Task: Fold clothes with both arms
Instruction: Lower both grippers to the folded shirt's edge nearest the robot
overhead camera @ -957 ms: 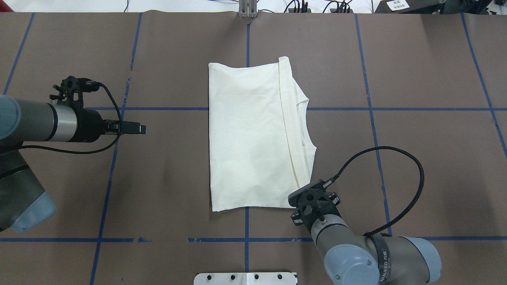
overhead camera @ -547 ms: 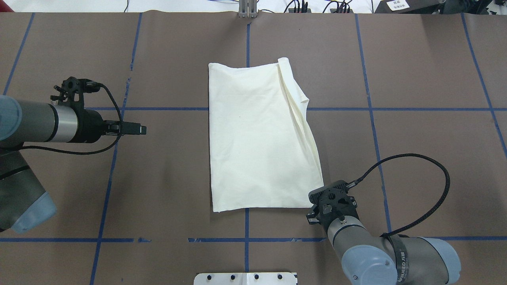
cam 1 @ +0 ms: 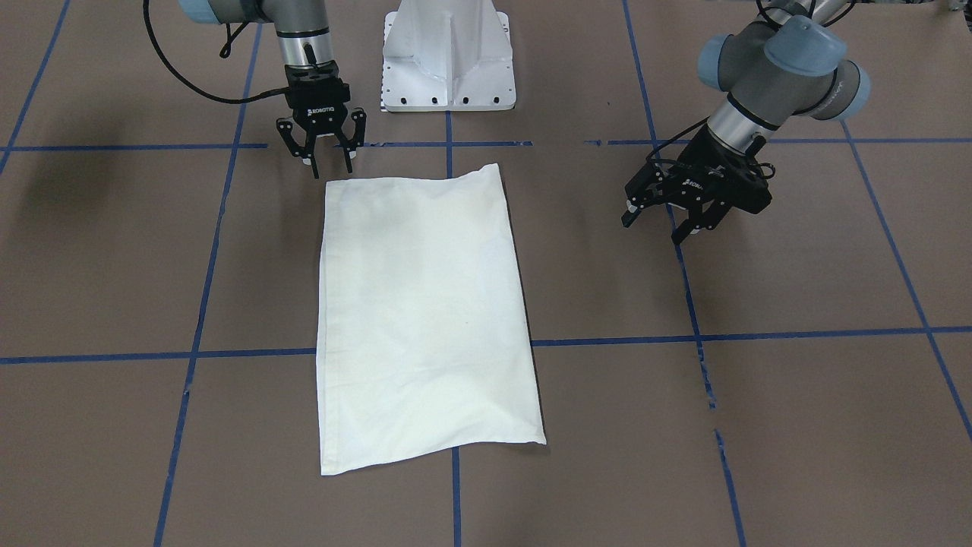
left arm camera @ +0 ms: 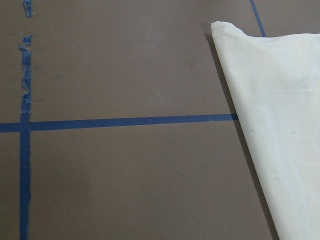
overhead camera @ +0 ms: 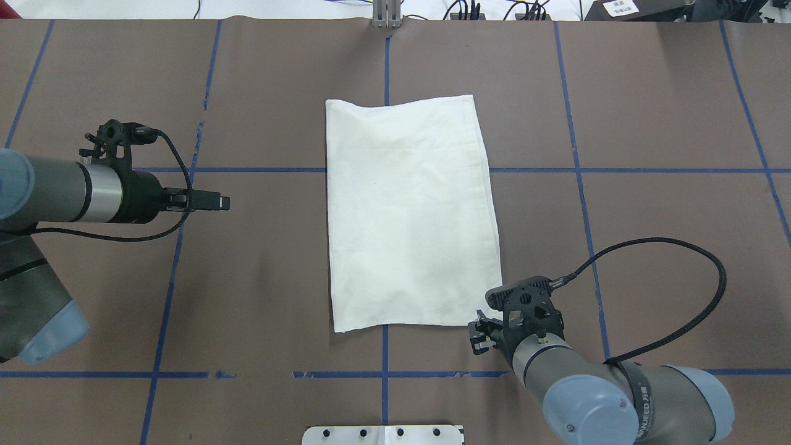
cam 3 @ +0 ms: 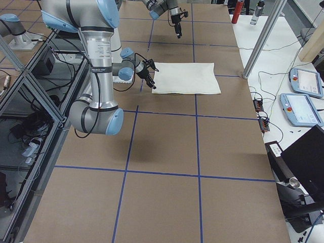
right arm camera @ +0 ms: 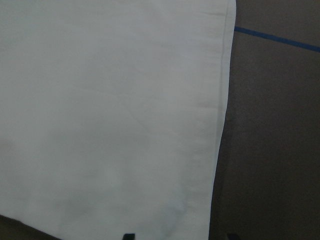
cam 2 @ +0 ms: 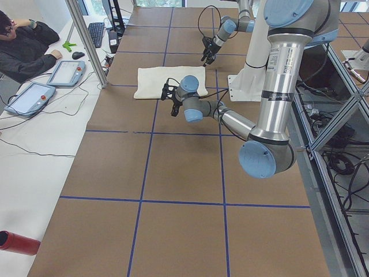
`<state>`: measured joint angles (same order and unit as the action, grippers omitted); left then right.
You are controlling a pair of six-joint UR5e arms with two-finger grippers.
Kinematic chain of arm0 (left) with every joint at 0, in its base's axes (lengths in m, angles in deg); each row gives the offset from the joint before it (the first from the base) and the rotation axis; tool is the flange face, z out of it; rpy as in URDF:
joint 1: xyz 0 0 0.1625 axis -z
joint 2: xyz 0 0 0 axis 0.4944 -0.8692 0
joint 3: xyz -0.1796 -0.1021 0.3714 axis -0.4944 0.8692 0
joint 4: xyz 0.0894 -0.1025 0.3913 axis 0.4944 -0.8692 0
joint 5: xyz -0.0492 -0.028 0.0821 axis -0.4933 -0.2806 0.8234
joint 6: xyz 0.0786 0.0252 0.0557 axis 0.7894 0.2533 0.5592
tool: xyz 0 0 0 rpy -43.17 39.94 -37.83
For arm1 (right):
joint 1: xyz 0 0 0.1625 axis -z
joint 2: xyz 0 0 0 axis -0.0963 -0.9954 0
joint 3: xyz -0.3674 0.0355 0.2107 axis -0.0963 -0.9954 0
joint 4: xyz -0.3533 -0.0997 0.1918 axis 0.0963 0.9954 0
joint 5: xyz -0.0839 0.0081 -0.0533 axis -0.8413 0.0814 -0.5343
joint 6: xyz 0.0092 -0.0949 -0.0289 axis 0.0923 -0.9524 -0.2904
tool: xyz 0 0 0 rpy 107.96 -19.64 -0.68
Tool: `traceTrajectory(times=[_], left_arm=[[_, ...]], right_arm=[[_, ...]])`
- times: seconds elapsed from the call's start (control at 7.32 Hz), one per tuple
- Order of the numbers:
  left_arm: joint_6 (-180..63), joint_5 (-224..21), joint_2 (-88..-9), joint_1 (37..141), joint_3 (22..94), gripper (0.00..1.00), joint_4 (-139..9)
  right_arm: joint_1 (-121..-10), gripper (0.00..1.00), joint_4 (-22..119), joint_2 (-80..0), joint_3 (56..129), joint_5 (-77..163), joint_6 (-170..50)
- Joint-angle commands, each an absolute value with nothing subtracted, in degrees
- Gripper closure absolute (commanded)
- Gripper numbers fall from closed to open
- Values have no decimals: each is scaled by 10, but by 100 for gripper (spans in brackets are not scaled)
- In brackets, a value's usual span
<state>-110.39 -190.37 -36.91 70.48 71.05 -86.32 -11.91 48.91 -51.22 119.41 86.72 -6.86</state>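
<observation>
The clothes are one cream shirt [overhead camera: 408,210], folded into a plain flat rectangle at the table's middle [cam 1: 425,319]; no print shows. My right gripper [cam 1: 332,169] hangs open and empty just off the shirt's near right corner, fingers pointing down [overhead camera: 487,330]. In the right wrist view the shirt [right arm camera: 110,110] fills the left side, and two fingertips [right arm camera: 129,236] straddle its hemmed edge. My left gripper [cam 1: 651,228] is open and empty, well to the left of the shirt [overhead camera: 222,201]. The left wrist view shows the shirt's far left corner [left arm camera: 280,125].
Blue tape lines [overhead camera: 247,170] grid the brown table. The white pedestal base [cam 1: 448,53] stands at the robot's edge. A person [cam 2: 23,43] sits beyond the far edge with teach pendants [cam 3: 298,109] nearby. Bottles [cam 3: 238,10] stand at one far corner.
The shirt's right-hand layer, rumpled and doubled over before, now lies spread flat to the right. My right gripper has moved right and slightly back, off the corner. The left arm has barely moved.
</observation>
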Motion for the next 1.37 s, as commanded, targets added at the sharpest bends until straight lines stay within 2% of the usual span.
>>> traceTrajectory(times=[0.0,0.41,0.55,0.82,1.23], left_arm=[[-1175,-1872,-369,663,736,0,-863],[-1374,-1749,-381,517,823,0,-750],[-1462,-1689,-401,467,815,0,-747],[-1578,-1625,-455,418,776,17,-747],[-1625,-1585,-474,398,739,19,-756]], right_arm=[[-170,0,394,-517,1214,967,-25],[-204,0,349,-521,1212,999,99],[-212,0,350,-519,1212,999,134],[-231,0,350,-515,1212,1000,158],[-232,0,350,-515,1212,1000,161]])
